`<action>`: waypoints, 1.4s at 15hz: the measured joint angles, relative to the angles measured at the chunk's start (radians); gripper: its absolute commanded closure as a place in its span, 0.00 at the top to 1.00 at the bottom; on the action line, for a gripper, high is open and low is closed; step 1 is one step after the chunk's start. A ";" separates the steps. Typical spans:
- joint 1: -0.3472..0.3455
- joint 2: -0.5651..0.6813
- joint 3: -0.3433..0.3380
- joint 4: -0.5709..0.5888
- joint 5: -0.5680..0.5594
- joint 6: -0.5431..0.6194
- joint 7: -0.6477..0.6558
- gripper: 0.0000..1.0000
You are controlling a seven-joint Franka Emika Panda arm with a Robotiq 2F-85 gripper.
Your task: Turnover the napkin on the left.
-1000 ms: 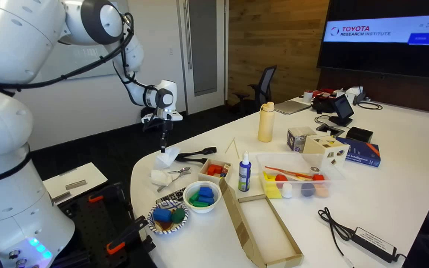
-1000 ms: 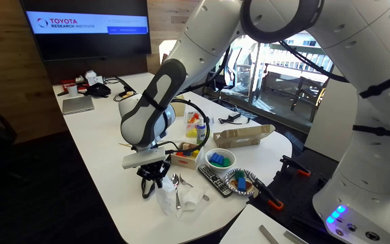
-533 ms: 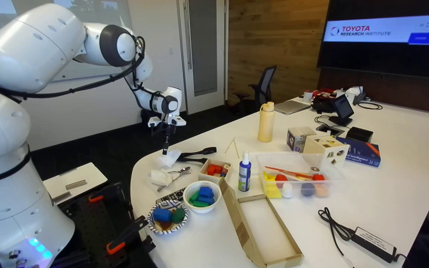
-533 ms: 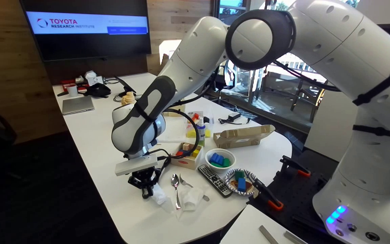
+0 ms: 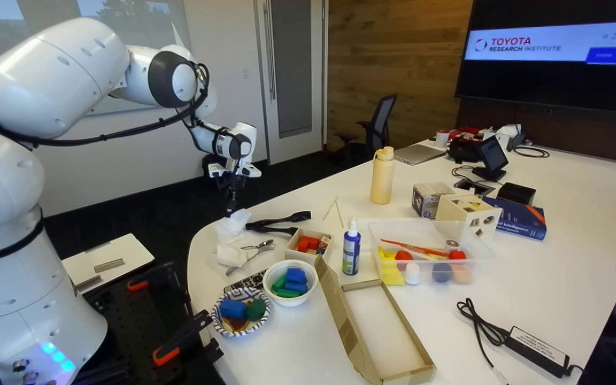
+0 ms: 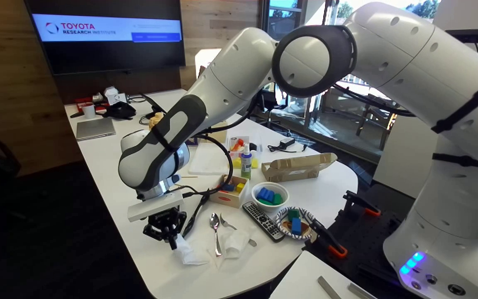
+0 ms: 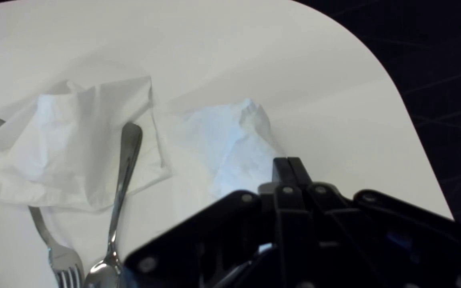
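Pinched and peaked, not yet laid over

The black two-fingered end effector (image 7: 290, 166) points down near the rounded corner of the white worktop (image 7: 326, 60); its two tips are pressed together, and a thin, crumpled white paper napkin (image 7: 240, 148) runs right up to them; from where I'm standing I take it to be pinched there, though the grip is too small to make out. This, I judge, is the napkin the task means; it sits on the worktop below and beside the tips, and rises to a peak in both exterior views, probably because one edge is held up while the rest sags; an edge pinch suits a flip, since the loose part can swing across, yet paper this limp will likely bunch rather than turn as one sheet.

Beside it lies a second, rumpled white paper napkin (image 7: 74, 148); a slim silver metal fork (image 7: 66, 260) seems to pass beneath that one, which may account for its bulge; a silver metal spoon (image 7: 125, 168) rests its handle over the edge facing the first napkin, perhaps weighing it down; a pair of long black tongs (image 5: 298, 216) lies near too, so a wide swing could catch the tongs or the spoon.
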 measured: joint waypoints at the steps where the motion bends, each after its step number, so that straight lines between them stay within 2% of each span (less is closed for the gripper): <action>1: 0.000 0.013 0.001 0.017 0.001 -0.013 -0.013 0.34; 9: -0.010 0.099 0.005 0.148 0.011 -0.137 -0.092 0.95; 10: -0.010 0.104 0.005 0.162 0.013 -0.153 -0.101 0.99; 21: -0.010 0.109 0.014 0.195 0.013 -0.180 -0.108 1.00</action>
